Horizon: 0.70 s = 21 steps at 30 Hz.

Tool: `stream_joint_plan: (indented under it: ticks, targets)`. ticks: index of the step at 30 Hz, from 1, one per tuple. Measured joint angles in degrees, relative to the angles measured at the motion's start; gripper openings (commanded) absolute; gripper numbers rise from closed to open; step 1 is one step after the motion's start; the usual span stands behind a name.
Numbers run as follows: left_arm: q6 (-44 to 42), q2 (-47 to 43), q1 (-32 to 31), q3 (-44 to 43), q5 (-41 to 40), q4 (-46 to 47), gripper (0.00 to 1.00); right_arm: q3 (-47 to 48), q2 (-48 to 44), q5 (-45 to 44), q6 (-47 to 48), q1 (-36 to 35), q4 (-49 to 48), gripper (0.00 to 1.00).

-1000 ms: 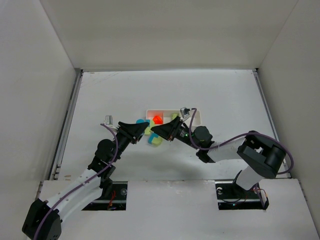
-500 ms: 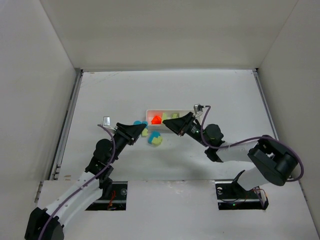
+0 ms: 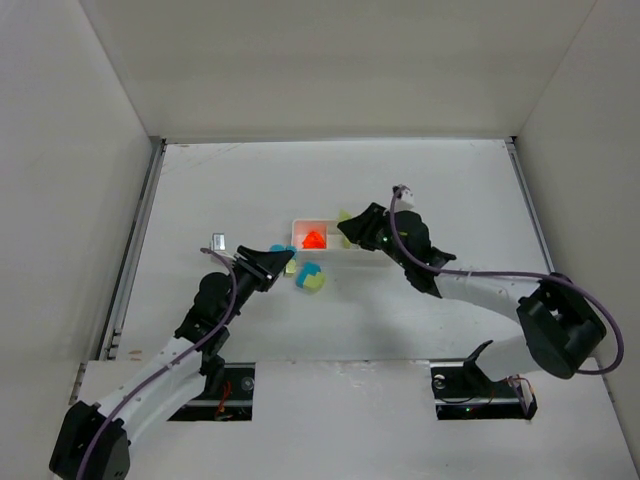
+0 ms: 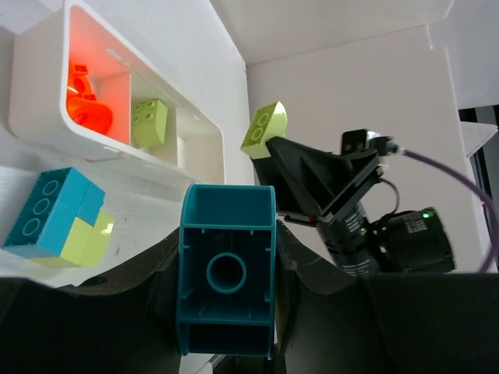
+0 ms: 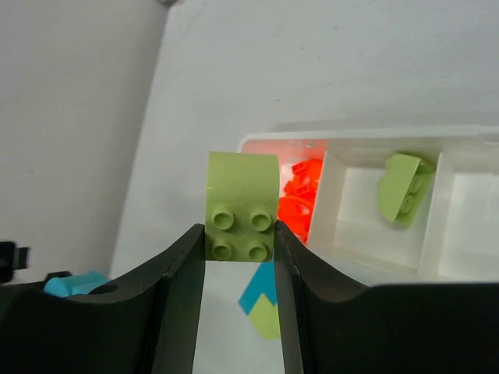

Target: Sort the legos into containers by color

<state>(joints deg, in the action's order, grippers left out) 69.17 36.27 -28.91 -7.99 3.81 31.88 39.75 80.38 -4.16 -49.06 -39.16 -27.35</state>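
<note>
Over the long white 3-compartment plastic tray, the right pincer hangs partly open, clamped on a pale yellow-green studded plastic block. Near the tray's left end, the left pincer, partly open, grips a teal-blue hollow plastic block. Orange-red blocks lie in the left compartment, 1 yellow-green block in the middle, and a joined teal-and-green pair on the white surface.

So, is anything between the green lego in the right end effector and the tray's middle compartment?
Nothing visible. The held green lego hangs by the tray; the middle compartment holds only one other green lego.
</note>
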Motion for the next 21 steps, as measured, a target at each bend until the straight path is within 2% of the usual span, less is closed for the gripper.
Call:
stream_joint_plan:
  ticks: [5, 12, 16, 21]
  targets:
    - [0.1, 1.9, 0.0, -0.1, -0.3, 0.6, 0.12, 6.3, 3.6, -5.6, 7.2, -2.2, 8.1, 0.33]
    - [0.1, 2.8, -0.4, -0.1, -0.5, 2.5, 0.13, 8.2, 9.5, -7.9, 10.4, -2.6, 13.9, 0.37]
    - [0.3, 3.1, -0.4, -0.1, -0.6, 2.8, 0.13, 8.7, 10.1, -8.1, 10.7, -2.8, 15.0, 0.56]
    - [0.4, 3.4, -0.4, -0.1, -0.7, 3.5, 0.13, 9.0, 9.3, -8.1, 10.9, -3.0, 14.7, 0.64]
